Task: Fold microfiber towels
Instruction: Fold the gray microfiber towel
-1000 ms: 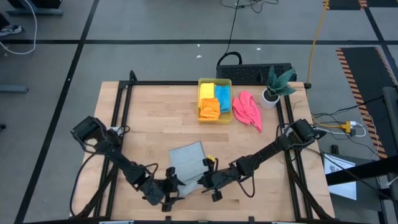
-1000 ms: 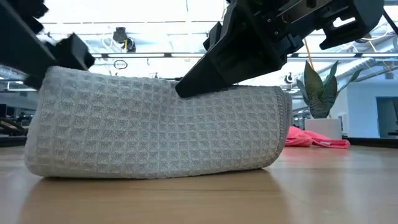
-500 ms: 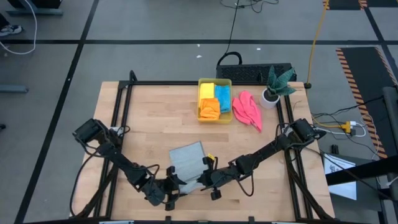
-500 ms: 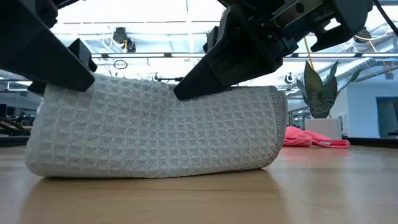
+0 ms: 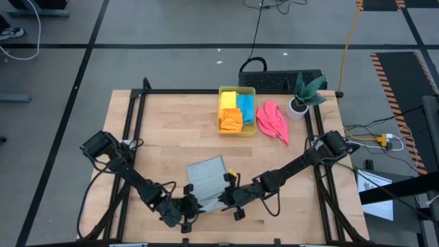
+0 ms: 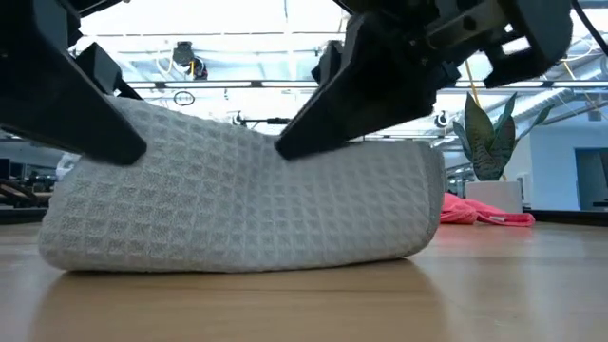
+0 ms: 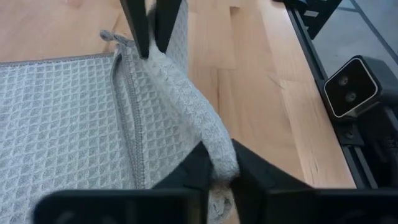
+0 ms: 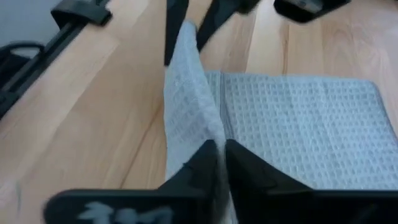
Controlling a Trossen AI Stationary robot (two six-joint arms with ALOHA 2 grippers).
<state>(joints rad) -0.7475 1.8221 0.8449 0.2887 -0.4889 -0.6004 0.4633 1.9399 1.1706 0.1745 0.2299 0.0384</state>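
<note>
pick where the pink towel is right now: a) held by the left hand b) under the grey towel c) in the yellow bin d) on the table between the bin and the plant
d, since the pink towel lies loose on the table, right of the yellow bin and beside the potted plant.

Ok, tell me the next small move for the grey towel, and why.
Probably lift and carry the pinched edge across. Both claws, left claw and right claw, are shut on the near edge of the grey towel, with that edge raised off the table.
</note>
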